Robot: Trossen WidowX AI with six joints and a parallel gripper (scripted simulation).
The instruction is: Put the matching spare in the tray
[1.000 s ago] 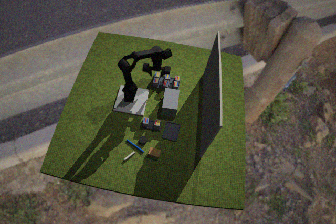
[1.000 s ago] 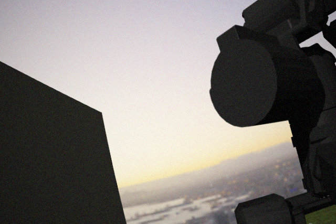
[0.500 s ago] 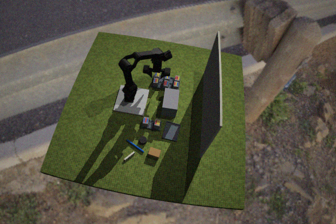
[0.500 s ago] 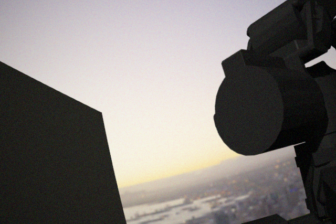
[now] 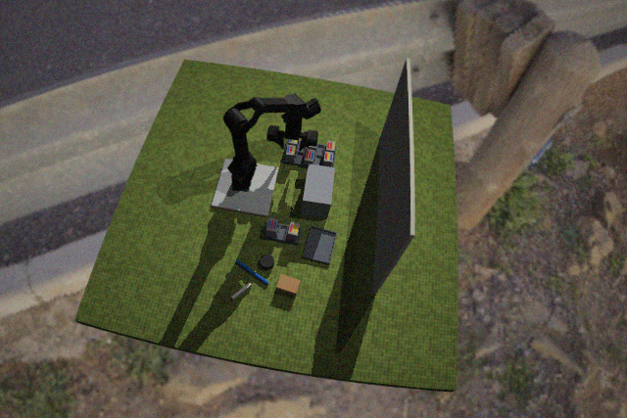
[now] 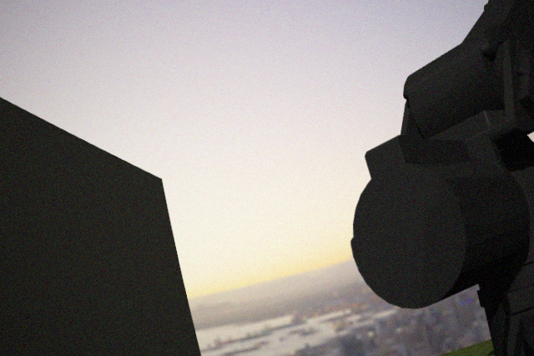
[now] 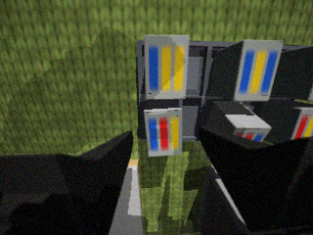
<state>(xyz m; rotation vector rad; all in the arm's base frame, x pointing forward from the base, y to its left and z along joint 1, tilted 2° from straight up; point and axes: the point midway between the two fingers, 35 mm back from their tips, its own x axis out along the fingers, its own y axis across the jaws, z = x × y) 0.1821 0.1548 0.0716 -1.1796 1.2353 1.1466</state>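
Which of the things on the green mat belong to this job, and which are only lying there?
For the job:
- gripper, open, holding nothing
- striped spares
- grey mounted unit
- tray

Lying about:
- blue pen
- black disc
- grey cylinder
- brown block
- upright panel

The green mat looks like rough woven cloth. The arm is dull black, like plastic, and the small block looks like brown cardboard or wood. The little rod looks like grey metal.
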